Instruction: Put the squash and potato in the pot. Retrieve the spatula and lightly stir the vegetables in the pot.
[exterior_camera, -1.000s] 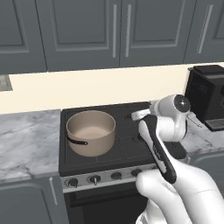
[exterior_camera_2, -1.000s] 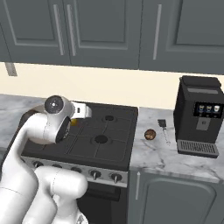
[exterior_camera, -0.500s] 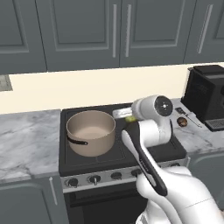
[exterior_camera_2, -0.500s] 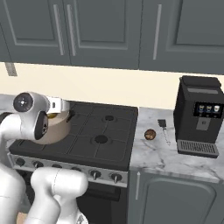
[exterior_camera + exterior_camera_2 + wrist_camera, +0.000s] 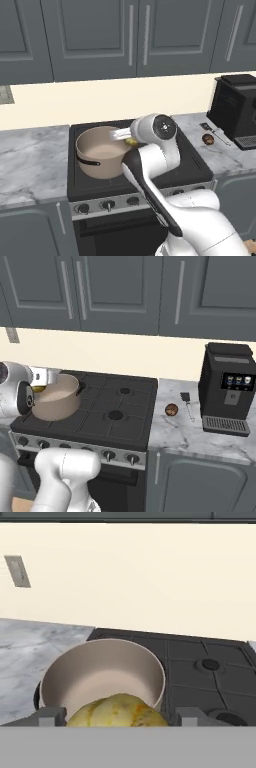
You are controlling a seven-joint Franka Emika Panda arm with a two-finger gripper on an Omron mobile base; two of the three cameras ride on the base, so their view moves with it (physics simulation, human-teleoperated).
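Note:
The yellow squash sits between my gripper's two fingertips, filling the gap, so the gripper is shut on it. It hangs over the near rim of the beige pot, whose pale inside holds nothing. From the left base, the gripper and squash are at the right edge of the pot. The right base view has the gripper, squash and pot at the left. The brown potato and the spatula lie on the counter right of the stove.
The pot stands on the black stove's front left burner. A black coffee machine stands at the right end of the marble counter, just beyond the spatula. Grey cabinets hang above.
The arm has swung left across the stove, from its right side to the pot, carrying the squash with it. The potato and spatula have stayed put.

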